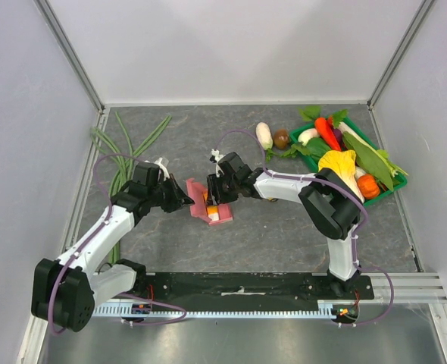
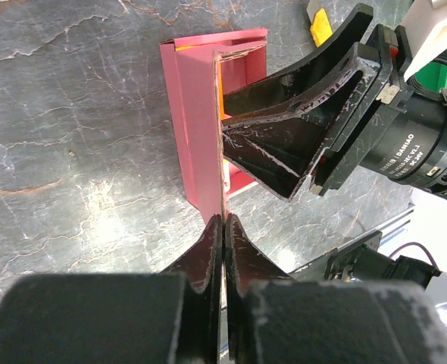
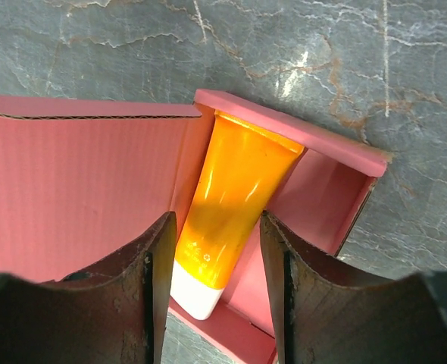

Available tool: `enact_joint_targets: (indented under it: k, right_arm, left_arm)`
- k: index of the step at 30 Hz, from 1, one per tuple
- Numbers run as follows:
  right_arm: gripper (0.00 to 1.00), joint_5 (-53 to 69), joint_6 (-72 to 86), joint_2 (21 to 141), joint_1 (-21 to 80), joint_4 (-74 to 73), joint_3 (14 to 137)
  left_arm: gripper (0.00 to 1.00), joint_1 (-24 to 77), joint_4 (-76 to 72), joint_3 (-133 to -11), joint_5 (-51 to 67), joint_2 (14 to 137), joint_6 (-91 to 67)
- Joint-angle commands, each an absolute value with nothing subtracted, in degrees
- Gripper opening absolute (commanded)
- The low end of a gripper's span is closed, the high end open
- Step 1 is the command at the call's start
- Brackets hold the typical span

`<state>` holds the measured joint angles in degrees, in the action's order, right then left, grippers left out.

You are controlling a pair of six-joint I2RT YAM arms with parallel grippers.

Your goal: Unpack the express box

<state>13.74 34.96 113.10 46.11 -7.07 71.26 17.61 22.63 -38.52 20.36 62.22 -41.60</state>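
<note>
Crowding the far right, a green tray (image 1: 295, 136) of vegetables sits well apart from long green beans (image 1: 121, 163) on the grey marbled table (image 1: 284, 235), white walls (image 1: 231, 45) around. The express box (image 1: 208, 201) lies open at centre. The left gripper (image 2: 223, 227) is clamped on its raised flap. The right gripper (image 3: 216, 227) is spread, straddling an orange tube (image 3: 235, 197) inside.

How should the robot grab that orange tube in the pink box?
Probably at a slant from above, across the orange tube, on its rounder body near the white cap. It lies flat in the open express box, long sides bare, and the right gripper has its open fingers straddling it. The left gripper pinches the flap aside.
</note>
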Motion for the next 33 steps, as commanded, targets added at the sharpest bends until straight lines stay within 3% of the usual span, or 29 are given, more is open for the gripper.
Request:
enact_joint_targets:
  k: [1, 7, 13, 29, 32, 33]
  right_arm:
    - [0.53, 17.7, 36.5, 114.3, 46.0, -4.4, 71.5]
    - [0.49, 24.9, 34.5, 114.9, 46.0, -1.2, 72.1]
    - [0.38, 28.6, 36.2, 115.0, 46.0, -0.7, 72.3]
    - [0.47, 26.8, 41.2, 119.9, 46.1, -6.6, 77.4]
    - [0.43, 27.9, 43.9, 120.3, 46.1, -2.1, 76.2]
    - [0.35, 28.1, 45.1, 120.2, 46.1, -1.2, 76.0]
  left_arm:
    - [0.02, 17.3, 23.7, -36.4, 19.2, 60.6, -42.6]
    - [0.02, 17.3, 23.7, -36.6, 18.8, 60.4, -42.5]
    - [0.02, 17.4, 24.0, -37.0, 17.2, 60.3, -43.0]
    - [0.02, 17.4, 24.1, -36.2, 14.1, 57.3, -48.3]
    - [0.02, 17.3, 24.1, -36.0, 14.8, 57.4, -48.2]
    - [0.02, 17.4, 24.1, -36.0, 14.9, 57.4, -48.2]
